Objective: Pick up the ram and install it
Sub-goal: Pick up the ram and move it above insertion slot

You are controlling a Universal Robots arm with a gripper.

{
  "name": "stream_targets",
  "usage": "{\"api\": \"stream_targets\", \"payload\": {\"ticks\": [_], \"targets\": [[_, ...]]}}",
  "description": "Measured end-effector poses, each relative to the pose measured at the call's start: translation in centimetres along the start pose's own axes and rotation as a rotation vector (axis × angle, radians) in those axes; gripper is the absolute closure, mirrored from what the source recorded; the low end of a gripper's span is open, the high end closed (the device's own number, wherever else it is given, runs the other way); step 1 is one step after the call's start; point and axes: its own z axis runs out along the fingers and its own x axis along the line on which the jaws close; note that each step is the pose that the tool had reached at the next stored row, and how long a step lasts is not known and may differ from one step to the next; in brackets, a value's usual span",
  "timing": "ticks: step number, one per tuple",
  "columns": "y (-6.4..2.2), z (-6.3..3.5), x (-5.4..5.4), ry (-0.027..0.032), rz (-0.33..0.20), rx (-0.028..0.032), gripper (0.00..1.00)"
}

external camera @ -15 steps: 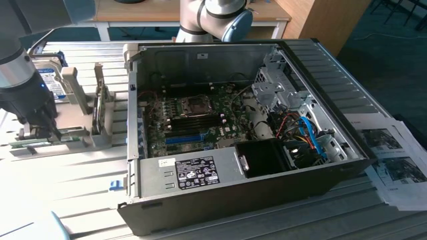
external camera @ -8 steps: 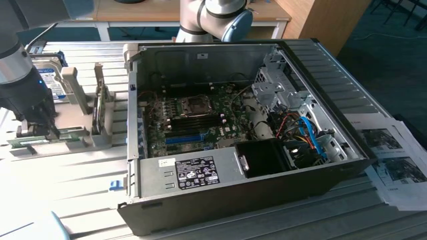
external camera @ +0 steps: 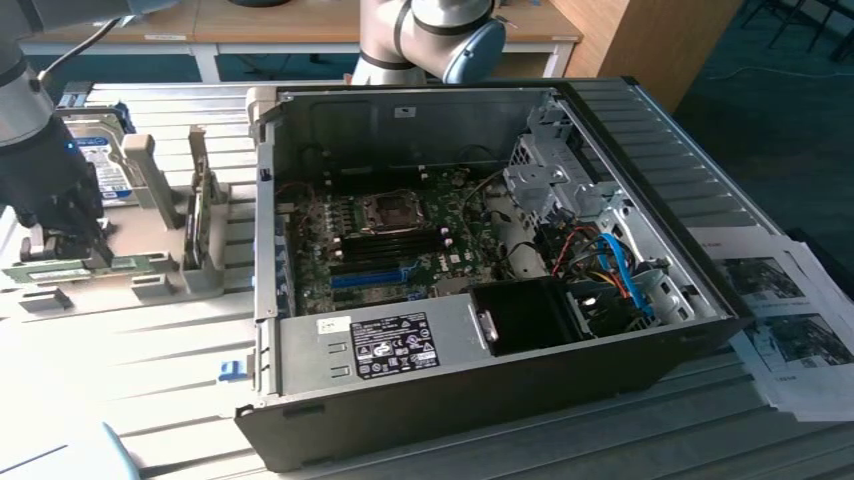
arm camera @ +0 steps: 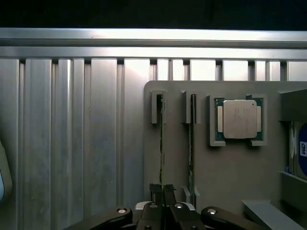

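Note:
The ram (arm camera: 161,143) is a thin green stick seen edge-on, held above its slot in the grey holder (arm camera: 225,167). My gripper (arm camera: 162,189) is shut on the stick's near end, one dark finger on each side. In the exterior view the ram (external camera: 123,263) lies lengthwise under my gripper (external camera: 64,250) at the exterior view's left, above the grey holder (external camera: 167,285). The stick is lifted off the holder. The open computer case (external camera: 694,250) stands toward the exterior view's right of the holder, with its motherboard (external camera: 320,255) exposed.
A second thin stick (arm camera: 193,143) stands in the neighbouring slot. A square silver processor (arm camera: 238,119) sits in its own recess, and a hard drive (external camera: 100,160) stands behind. The motherboard carries a blue slot (external camera: 374,276) and dark memory slots (external camera: 387,240). Papers (external camera: 794,320) lie beside the case.

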Motion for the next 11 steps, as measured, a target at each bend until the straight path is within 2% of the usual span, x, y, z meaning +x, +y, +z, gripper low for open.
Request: {"api": "stream_targets", "payload": {"ticks": [11], "targets": [[0.00,-1.57,0.0,0.0000,0.000,-0.0006,0.88]]}}
